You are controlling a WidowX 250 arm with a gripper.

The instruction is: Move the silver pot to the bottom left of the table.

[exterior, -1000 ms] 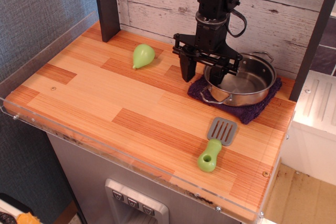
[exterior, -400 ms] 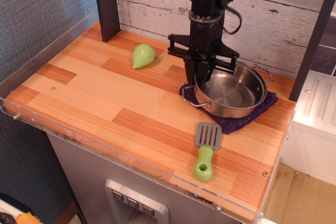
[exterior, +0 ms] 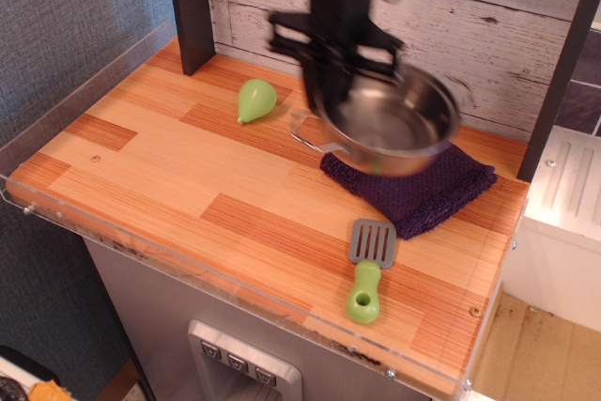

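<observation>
Spatula (exterior: 369, 265) near front edge of bench (exterior: 169, 161), purple cloth (exterior: 423, 190) behind it. Pot (exterior: 387, 119) airborne above cloth, tilted, motion-blurred; shiny steel, shallow, wire loop handle toward left. Gripper (exterior: 329, 91) clamped on pot's left rim. Carry level, clear of pear (exterior: 255, 99), then lower gently at front-left corner.

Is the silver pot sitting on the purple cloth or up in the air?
In the air: the silver pot hangs tilted above the purple cloth, held by the pincer.
</observation>
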